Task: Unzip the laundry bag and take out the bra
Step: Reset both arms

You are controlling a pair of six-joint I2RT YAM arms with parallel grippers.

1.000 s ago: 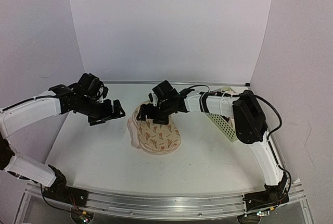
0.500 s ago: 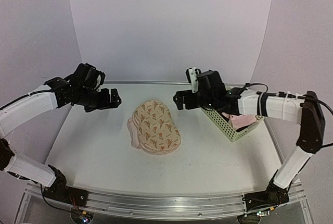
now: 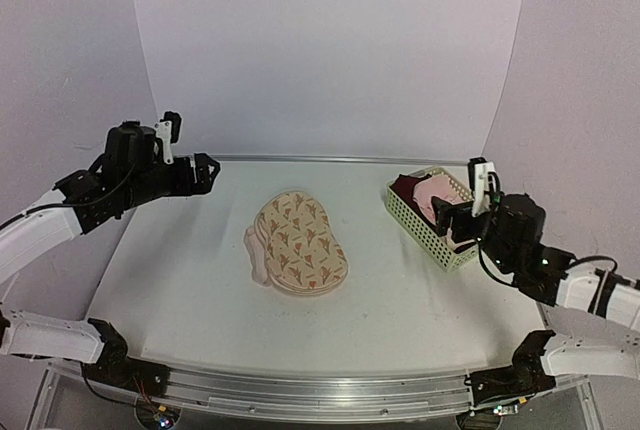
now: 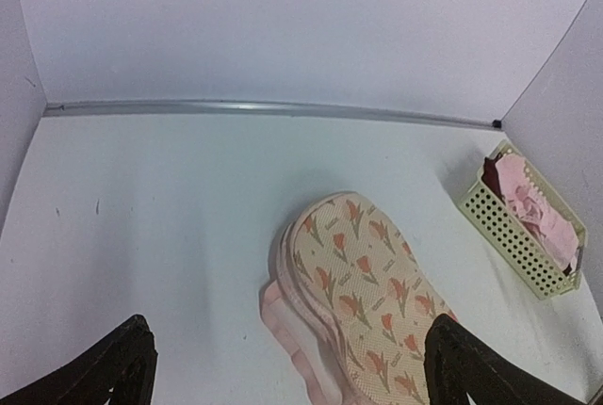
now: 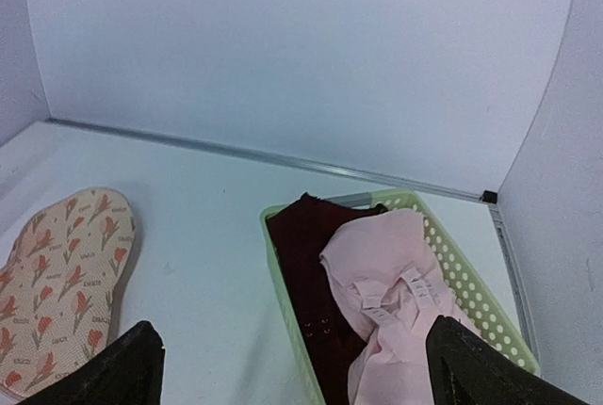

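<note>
The oval cream fabric laundry bag (image 3: 298, 245) with red-and-green motifs lies in the middle of the white table (image 3: 170, 290); the pale pink bra (image 3: 441, 194) sits in the pale green perforated plastic basket (image 3: 413, 224) at its two o'clock. The left gripper (image 3: 190, 172) at ten o'clock and the right gripper (image 3: 452, 222) at three o'clock both hang spread wide, holding nothing.

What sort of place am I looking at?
Probably a small robot test booth: plain white walls box in one table, the left arm and right arm mount at its near edge, and a laundry bag and basket are laid out.
</note>
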